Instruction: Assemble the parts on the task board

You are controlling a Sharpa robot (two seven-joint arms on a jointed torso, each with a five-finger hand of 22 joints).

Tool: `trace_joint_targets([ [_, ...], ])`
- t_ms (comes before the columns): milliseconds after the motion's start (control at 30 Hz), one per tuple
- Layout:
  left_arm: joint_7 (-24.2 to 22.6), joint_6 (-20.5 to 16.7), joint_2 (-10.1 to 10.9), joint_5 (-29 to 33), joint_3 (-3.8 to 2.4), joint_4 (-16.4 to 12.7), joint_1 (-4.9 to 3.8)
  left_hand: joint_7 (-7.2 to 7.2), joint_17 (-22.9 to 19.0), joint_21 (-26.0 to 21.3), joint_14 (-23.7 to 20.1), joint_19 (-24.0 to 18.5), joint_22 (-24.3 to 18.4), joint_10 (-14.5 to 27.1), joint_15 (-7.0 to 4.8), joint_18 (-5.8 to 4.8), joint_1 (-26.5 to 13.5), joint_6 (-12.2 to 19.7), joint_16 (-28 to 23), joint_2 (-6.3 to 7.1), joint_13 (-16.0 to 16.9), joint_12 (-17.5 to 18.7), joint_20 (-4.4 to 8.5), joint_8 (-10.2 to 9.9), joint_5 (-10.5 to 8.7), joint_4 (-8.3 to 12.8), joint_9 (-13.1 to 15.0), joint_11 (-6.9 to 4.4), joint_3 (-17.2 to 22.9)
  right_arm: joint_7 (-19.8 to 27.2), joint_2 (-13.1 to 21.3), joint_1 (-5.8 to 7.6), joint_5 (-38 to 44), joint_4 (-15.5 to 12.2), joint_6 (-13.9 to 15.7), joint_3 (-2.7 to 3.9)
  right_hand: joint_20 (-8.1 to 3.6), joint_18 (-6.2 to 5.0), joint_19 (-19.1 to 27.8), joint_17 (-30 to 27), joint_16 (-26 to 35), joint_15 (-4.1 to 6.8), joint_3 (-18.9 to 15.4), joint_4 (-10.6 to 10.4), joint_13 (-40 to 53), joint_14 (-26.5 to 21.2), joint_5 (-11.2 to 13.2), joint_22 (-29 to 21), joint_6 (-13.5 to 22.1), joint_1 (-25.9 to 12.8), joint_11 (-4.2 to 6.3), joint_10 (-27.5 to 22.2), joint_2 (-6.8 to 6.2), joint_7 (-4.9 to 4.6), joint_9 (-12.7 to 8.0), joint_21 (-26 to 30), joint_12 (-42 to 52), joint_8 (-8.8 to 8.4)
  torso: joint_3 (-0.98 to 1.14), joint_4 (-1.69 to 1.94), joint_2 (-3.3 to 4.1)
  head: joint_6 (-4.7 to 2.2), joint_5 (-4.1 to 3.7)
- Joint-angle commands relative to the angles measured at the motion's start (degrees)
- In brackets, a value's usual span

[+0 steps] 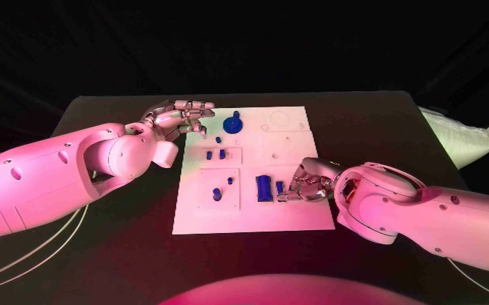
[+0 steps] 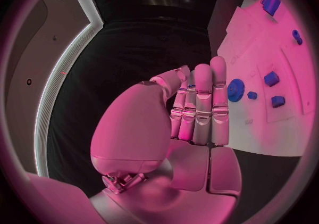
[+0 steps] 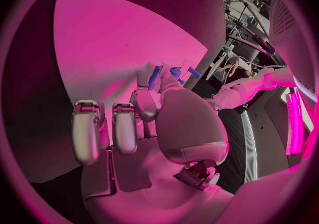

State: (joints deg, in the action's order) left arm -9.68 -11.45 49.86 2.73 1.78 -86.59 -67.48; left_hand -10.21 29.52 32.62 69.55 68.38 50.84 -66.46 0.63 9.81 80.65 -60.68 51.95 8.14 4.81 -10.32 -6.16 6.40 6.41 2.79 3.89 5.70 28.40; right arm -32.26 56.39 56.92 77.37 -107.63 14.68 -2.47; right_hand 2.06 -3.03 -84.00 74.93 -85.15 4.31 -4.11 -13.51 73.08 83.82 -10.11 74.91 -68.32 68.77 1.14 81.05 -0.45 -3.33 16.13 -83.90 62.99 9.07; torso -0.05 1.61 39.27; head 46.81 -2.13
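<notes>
The white task board [image 1: 297, 212] lies mid-table. My left hand [image 1: 184, 118] hovers at its far left corner, fingers straight and side by side, holding nothing; the blue gear [image 1: 234, 124] [image 2: 235, 90] sits just beyond the fingertips. Two small blue parts [image 1: 215, 154] [image 2: 271, 79] stand in a recess, and a blue peg [image 1: 217, 193] stands nearer the front. My right hand [image 1: 306, 181] hovers over the board's right half. Its thumb and fingers are closed on nothing, near a small blue part [image 1: 279, 187] beside the upright blue block [image 1: 264, 188] [image 3: 154, 76].
The black table [image 1: 122, 248] surrounds the board. A pale bag [image 1: 454, 139] lies at the table's right edge. Thin cables [image 1: 41, 248] curve over the front left of the table, under my left arm.
</notes>
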Motion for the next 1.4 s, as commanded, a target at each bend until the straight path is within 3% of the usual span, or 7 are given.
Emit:
trace_joint_targets([
  [33, -0.2, 1.1, -0.1, -0.1, -0.03, -0.1, -0.02, -0.02, -0.1, -0.2, -0.4, -0.4, 0.0, 0.3, -0.13, 0.67, 0.3, 0.6, -0.2, -0.23, 0.0, -0.3, 0.15, 0.2, 0.26, 0.5, 0.0, 0.06, 0.0, -0.1, 0.0, -0.16, 1.0, -0.1, 0.4, -0.10, -0.36, 0.84, -1.5, 8.7, -0.3, 0.32, -0.6, -0.1, 0.0, 4.9, -0.7, 6.5, 0.3, 0.0, -0.18, 0.3, 0.64, 0.02, 0.0, -0.2, -0.1, -0.04, 0.02, 0.00, -0.06, 0.00, 0.00],
  [367, -0.7, 1.4, -0.4, 0.9, -0.02, 0.8, 0.21, -0.07, -0.1, -0.2, -0.5, -0.5, 0.1, 0.4, -0.03, 0.61, -0.2, 0.6, -0.2, -0.24, -0.1, -0.4, 0.08, 0.2, 0.21, 0.3, 0.0, 0.13, -0.1, 15.9, 2.0, 1.43, -10.7, 0.5, 7.5, 0.05, 0.08, 0.35, -0.3, 7.3, 0.8, -0.36, -2.8, 1.0, -2.8, 4.5, -3.5, 4.5, 3.0, 2.7, -1.06, -2.2, -0.58, -1.06, -0.5, 1.3, -5.2, -1.42, -0.11, -0.11, -0.51, -0.88, -0.20],
  [667, -4.2, 3.2, -1.5, 6.9, -0.05, 3.7, 1.00, 0.08, -0.2, -1.2, -1.5, -1.4, -0.4, 1.0, 0.44, 0.52, -3.3, 1.3, -0.1, 0.36, -0.1, -0.7, -0.44, 0.1, 0.05, -1.0, -0.1, 0.19, -1.7, 35.4, 0.1, 5.73, -36.4, 9.9, 9.2, 0.14, 1.27, -1.79, 4.9, 0.5, 6.8, -1.64, -3.3, 4.2, -9.3, 2.6, -1.2, -4.6, 7.2, 7.9, -2.60, -7.7, 1.09, -2.91, -1.3, 8.5, -15.6, -3.57, -0.63, -0.66, -2.71, -2.00, -0.27],
  [867, -6.5, 1.8, -3.2, 7.5, -0.05, 6.1, 1.62, 0.31, -6.6, -10.0, -12.8, -12.3, -5.0, 2.0, 2.55, -0.18, -4.4, 3.0, -13.4, 0.43, -0.5, -0.7, -2.19, -0.4, -0.86, -1.9, -0.2, 0.86, -3.5, 44.6, -4.7, 6.64, -51.4, 19.2, 6.1, 0.24, 2.92, -7.30, 22.2, -25.3, 33.3, -3.52, -3.7, 6.9, -22.3, -9.2, 1.4, -32.9, 10.4, 12.2, -4.54, -20.2, 2.77, -4.78, -1.7, 34.7, -33.6, -4.27, -0.95, -1.32, -4.43, -2.95, -0.52],
  [1100, -9.8, -2.4, -6.4, 9.5, -0.11, 9.7, 2.49, 1.99, -16.2, -22.6, -16.3, -20.3, -16.0, 3.5, 6.24, 0.10, -3.5, 3.4, -33.7, -0.09, -1.2, 4.1, -6.43, -1.7, -1.30, -1.9, -0.1, 3.01, -4.1, 51.3, -10.7, 6.76, -63.2, 29.8, 1.8, 0.85, 6.91, -7.18, 30.1, -44.5, 61.0, -7.68, -3.4, 9.4, -43.4, -23.2, 4.0, -45.9, 13.2, 17.4, -7.81, -23.3, 5.44, -6.54, -4.5, 54.0, -50.4, -5.09, -1.02, -1.47, -5.57, -4.74, -0.75],
  [1233, -11.8, -5.0, -8.5, 10.1, -0.16, 12.0, 2.69, 1.74, -19.5, -26.1, -15.4, -20.4, -20.8, 3.7, 6.75, 0.79, -3.1, 2.6, -39.1, -0.56, -1.2, 6.0, -7.84, -2.3, -1.29, -1.4, -0.1, 3.43, -5.6, 53.6, -13.2, 6.46, -66.4, 34.3, -0.1, 1.09, 8.96, -7.10, 27.9, -54.8, 72.7, -8.66, -3.7, 11.4, -56.4, -21.0, 4.2, -53.3, 12.4, 18.4, -8.33, -19.2, 6.75, -6.77, -7.2, 62.9, -56.4, -5.43, -0.94, -1.22, -5.92, -6.26, -1.03],
  [1400, -13.7, -7.2, -10.4, 10.1, -0.19, 14.3, 2.83, 1.25, -20.9, -27.2, -13.5, -19.2, -23.4, 3.1, 6.70, 0.81, -2.7, 1.7, -41.2, -1.09, -1.2, 6.5, -7.85, -2.4, -1.21, -1.1, -0.1, 3.08, -6.3, 55.2, -15.8, 5.95, -68.0, 38.4, -1.6, 1.39, 8.62, -7.40, 24.3, -60.8, 77.8, -8.93, -4.1, 13.9, -64.2, -17.3, 4.1, -57.7, 11.3, 17.7, -8.37, -16.5, 7.94, -6.63, -9.4, 67.4, -58.4, -5.34, -0.52, -1.25, -5.85, -7.59, -0.69],
])
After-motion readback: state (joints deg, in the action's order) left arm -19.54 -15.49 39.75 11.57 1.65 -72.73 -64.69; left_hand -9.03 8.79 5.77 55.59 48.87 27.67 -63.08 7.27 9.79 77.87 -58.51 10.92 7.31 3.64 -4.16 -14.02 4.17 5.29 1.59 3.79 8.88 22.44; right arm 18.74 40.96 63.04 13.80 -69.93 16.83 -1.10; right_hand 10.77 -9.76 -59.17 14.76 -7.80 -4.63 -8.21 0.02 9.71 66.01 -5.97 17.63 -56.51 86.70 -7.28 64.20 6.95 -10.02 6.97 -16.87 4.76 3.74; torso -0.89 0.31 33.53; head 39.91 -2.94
